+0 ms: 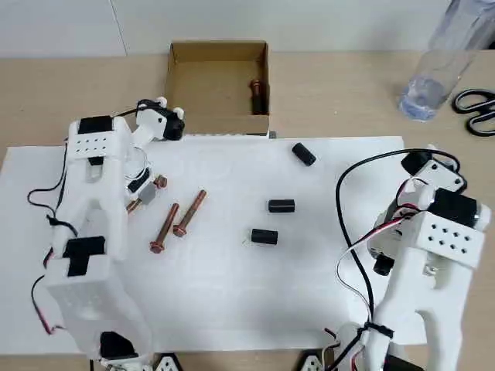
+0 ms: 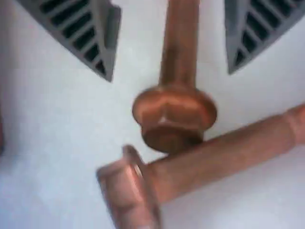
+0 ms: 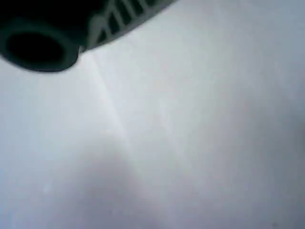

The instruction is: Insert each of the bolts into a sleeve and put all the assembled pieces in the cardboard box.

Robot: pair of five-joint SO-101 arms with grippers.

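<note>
Your left claw (image 2: 170, 69) stands wide astride one bolt (image 2: 174, 114) at nine o'clock on the table (image 1: 325, 93), apparently placed to close on its shank. Your right claw (image 1: 382, 261) grips a sleeve (image 3: 37, 47) at four o'clock, presumably to receive it. The cardboard box (image 1: 179, 85) sits at twelve.

Left arm (image 1: 91, 209): I see it stretched from base at near edge of table (image 1: 332, 93) up along left side, wrist bent downward. Left gripper (image 2: 169, 74) points straight down, low over table. Jaws spread wide, ribbed grey fingers (image 2: 90, 33) well apart.

Right arm (image 1: 437, 255): folded over own base at right side, upper joint raised, wrist tucked inward. Right gripper (image 1: 380, 264) sits under forearm, above table, jaws closed on sleeve (image 3: 38, 45). One ribbed finger (image 3: 124, 19) shows against it. Arms well apart.
</note>
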